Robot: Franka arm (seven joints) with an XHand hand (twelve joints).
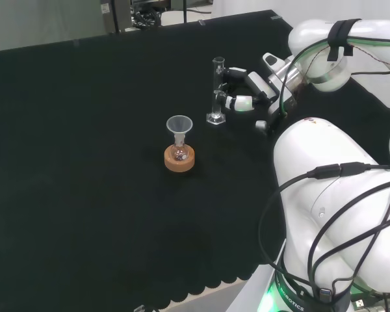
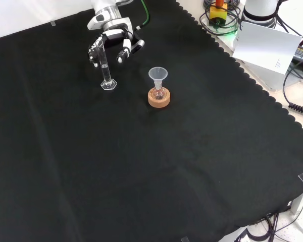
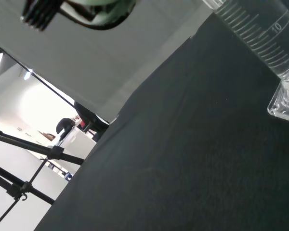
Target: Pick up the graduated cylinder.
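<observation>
Flask (image 1: 179,153) near; hand (image 1: 242,89) beside graduated cylinder (image 1: 217,91).

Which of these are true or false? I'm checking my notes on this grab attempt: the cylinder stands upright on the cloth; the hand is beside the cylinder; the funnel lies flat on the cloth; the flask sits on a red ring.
1. The cylinder stands upright on the cloth. True.
2. The hand is beside the cylinder. True; whether its fingers touch the glass cannot be told.
3. The funnel lies flat on the cloth. False: it sits upright in the flask.
4. The flask sits on a red ring. False: its stand is a cork ring.
</observation>
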